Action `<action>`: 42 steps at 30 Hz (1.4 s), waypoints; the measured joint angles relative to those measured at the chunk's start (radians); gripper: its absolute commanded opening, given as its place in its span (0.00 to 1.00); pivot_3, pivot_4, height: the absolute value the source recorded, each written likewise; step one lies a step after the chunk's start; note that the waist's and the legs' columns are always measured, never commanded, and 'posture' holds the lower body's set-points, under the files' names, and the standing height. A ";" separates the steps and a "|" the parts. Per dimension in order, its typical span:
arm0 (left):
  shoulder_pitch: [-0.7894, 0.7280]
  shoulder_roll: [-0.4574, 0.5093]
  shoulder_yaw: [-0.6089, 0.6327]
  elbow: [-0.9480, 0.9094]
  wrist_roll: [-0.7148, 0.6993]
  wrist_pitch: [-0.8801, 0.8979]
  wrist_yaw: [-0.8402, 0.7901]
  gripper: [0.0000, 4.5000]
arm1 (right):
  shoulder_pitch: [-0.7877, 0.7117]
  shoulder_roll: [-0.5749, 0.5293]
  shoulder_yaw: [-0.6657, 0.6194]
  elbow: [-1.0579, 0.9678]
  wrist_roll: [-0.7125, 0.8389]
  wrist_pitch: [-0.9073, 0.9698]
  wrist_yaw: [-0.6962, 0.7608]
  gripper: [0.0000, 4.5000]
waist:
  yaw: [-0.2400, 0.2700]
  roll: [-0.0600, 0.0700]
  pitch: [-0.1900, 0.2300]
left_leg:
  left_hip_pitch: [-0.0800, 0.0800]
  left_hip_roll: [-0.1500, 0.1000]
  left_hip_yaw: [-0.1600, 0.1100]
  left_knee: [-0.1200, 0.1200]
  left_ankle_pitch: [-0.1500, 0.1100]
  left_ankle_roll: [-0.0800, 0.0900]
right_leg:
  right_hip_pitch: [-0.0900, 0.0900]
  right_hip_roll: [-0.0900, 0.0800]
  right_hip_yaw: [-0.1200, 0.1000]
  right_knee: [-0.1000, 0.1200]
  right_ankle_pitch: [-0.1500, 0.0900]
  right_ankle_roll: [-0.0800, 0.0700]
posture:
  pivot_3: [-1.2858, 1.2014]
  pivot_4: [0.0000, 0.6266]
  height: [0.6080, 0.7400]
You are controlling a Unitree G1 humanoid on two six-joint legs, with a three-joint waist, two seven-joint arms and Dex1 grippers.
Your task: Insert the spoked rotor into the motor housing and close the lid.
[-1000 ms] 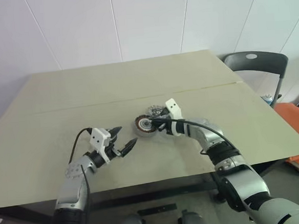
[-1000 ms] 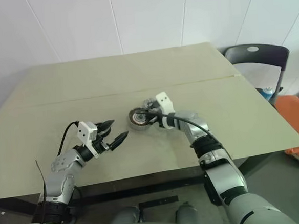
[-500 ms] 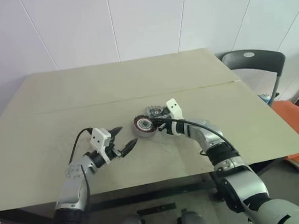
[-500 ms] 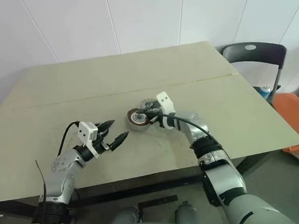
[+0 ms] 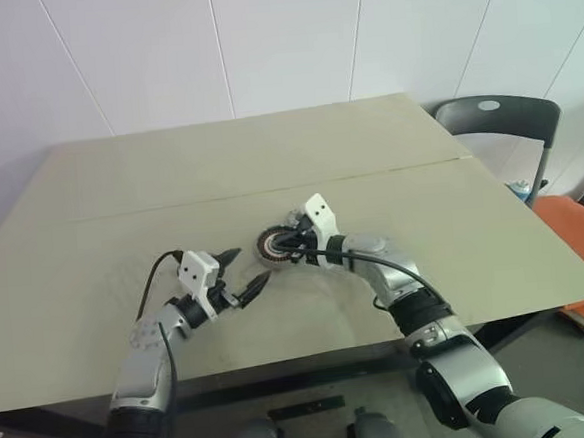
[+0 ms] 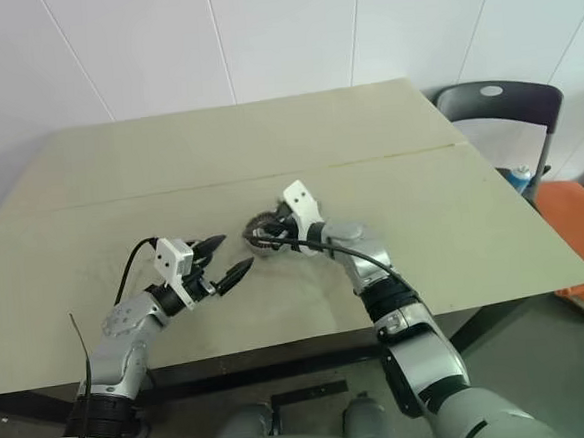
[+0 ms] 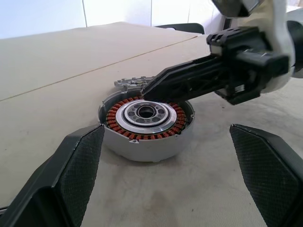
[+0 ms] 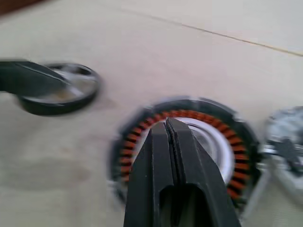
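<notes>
The motor housing [image 7: 147,119] lies flat on the table, showing a copper-red ring of windings around a pale centre. My right gripper [image 7: 145,92] is shut with nothing between its fingers, and its tips are over the housing's pale centre. A silvery spoked round part [image 7: 129,82] lies just behind the housing; I cannot tell whether it is the rotor or the lid. A black round dish with a shiny inside [image 8: 64,94] lies close by. My left gripper [image 5: 250,265] hovers open a short way from the housing, pointing at it and apart from it.
The tan table [image 5: 268,161] has a seam running across its middle. A black chair [image 5: 496,120] stands past the far right corner, with an orange object [image 5: 579,234] on the floor beside it. White walls rise behind the table.
My right gripper has swung left and now sits over the housing, still shut. The housing looks flatter than before. My left arm has not moved.
</notes>
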 measured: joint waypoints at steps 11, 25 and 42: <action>0.001 -0.001 0.000 0.000 0.000 -0.001 0.000 1.00 | -0.031 0.029 0.016 0.079 -0.080 -0.058 -0.084 0.00 | -0.001 0.000 0.000 | 0.000 0.000 0.000 0.000 0.000 0.000 | 0.000 0.000 0.000 0.000 0.000 0.000 | 0.52 0.00 1.00; 0.003 -0.009 0.000 -0.002 0.000 -0.001 0.005 1.00 | -0.042 -0.005 0.144 0.014 -0.219 -0.052 -0.062 0.00 | -0.001 0.000 0.000 | 0.000 0.000 0.000 0.000 0.000 0.000 | 0.000 0.000 0.000 0.000 0.000 0.000 | 0.52 0.00 1.00; 0.012 -0.010 0.000 -0.003 0.002 -0.014 0.007 1.00 | 0.005 -0.013 0.144 -0.124 -0.146 0.088 0.110 0.00 | -0.001 0.000 0.000 | 0.000 0.000 0.000 0.000 0.000 0.000 | 0.000 0.000 0.000 0.000 0.001 0.001 | 0.52 0.00 1.00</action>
